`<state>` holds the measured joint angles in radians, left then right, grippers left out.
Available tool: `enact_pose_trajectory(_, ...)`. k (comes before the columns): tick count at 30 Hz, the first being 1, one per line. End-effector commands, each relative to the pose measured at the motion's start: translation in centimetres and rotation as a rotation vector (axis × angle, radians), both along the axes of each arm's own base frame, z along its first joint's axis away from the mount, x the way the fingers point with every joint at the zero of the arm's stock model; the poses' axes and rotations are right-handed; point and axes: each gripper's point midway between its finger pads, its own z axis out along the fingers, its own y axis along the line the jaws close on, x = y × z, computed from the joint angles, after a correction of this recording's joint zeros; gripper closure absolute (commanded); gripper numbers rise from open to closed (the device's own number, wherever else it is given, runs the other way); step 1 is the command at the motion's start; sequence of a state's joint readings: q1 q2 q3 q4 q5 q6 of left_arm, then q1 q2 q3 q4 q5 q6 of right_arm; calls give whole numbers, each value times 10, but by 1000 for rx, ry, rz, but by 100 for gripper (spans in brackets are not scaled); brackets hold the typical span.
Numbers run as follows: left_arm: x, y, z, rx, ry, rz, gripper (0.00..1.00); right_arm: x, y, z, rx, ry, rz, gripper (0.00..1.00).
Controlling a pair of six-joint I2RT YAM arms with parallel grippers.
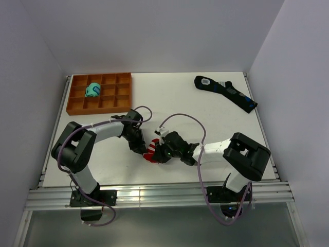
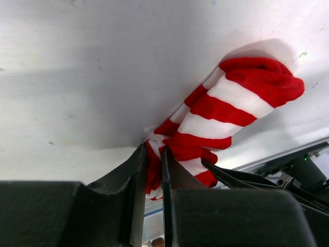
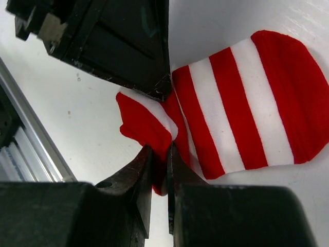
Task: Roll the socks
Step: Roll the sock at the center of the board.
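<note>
The red and white striped socks [image 1: 151,152] lie near the table's front edge, between the two arms. In the left wrist view the socks [image 2: 226,110] stretch away up and to the right, and my left gripper [image 2: 153,154] is shut on their near end. In the right wrist view the socks [image 3: 247,103] lie flat with the red toe at the far right. My right gripper [image 3: 160,154] is shut on a folded red edge of them. The left gripper's black body [image 3: 118,41] hangs just above that spot.
An orange compartment tray [image 1: 77,103] stands at the back left with a teal sock bundle [image 1: 93,90] in it. A long black sock with blue patches [image 1: 226,92] lies at the back right. The table's metal front rail [image 1: 154,195] runs close in front of the grippers.
</note>
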<state>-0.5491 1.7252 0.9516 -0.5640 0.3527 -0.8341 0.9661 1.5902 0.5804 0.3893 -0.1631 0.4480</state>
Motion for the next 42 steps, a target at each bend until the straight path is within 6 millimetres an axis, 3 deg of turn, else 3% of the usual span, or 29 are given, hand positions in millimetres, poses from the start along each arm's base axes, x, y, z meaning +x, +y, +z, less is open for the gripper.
enact_pose_trajectory(1,16,6,4,33,-88,52,91,-15,-30,-44,-156,133,-5,95)
enact_pose_trajectory(12,40,4,35,-8,-231,151,75,-20,-43,-60,-119,337,-9,98)
enact_pose_trajectory(19,48,6,44,-27,-305,169,72,-25,-49,-61,-77,431,6,100)
enact_pose_trajectory(28,39,14,36,-45,-385,113,66,-28,-55,-65,-52,557,6,100)
enact_pose_trajectory(38,35,10,64,-183,-547,95,57,-29,-63,-68,-75,681,-11,100)
enact_pose_trajectory(42,31,9,62,-198,-555,73,57,-30,-63,-65,-85,727,-10,100)
